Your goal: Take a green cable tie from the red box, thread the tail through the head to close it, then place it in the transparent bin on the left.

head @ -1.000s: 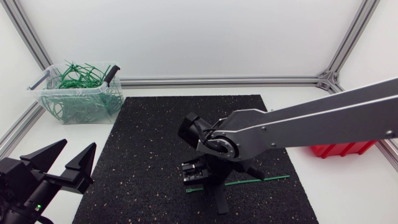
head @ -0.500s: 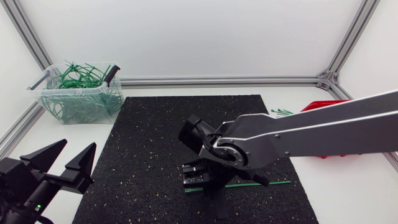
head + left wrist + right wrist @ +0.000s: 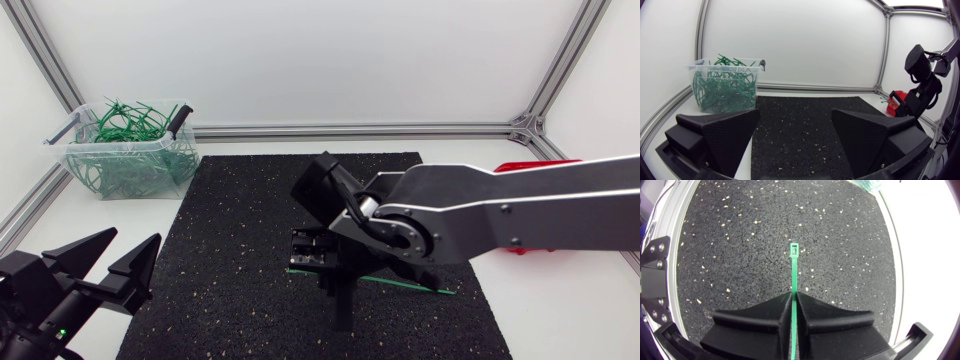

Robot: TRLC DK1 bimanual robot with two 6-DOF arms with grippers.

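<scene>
Fingers [image 3: 835, 319] of the right gripper [image 3: 794, 295] are pressed almost together, clamping the strap of a green cable tie [image 3: 794, 270] from both sides. The strap runs straight out ahead of the fingertips, and its small square head [image 3: 794, 249] points away from the gripper over the speckled black mat [image 3: 740, 240]. Whether the head touches the mat cannot be told. From above, the right gripper [image 3: 337, 290] sits low over the near middle of the mat [image 3: 230, 230], with the tie [image 3: 415, 285] showing as a thin green line crossing under it, its tail stretching toward the mat's right edge. The right arm [image 3: 520, 205] comes in from the right and covers most of the red box [image 3: 535, 165], of which only a rim shows beside the mat.

The left gripper [image 3: 795, 127] holds nothing, its two broad wedges spread wide apart. It hangs off the mat's near left corner [image 3: 105, 270], well apart from the tie. Far ahead of it, at the table's far left corner, stands the transparent bin [image 3: 696, 70], filled with looped green ties [image 3: 128, 122].
</scene>
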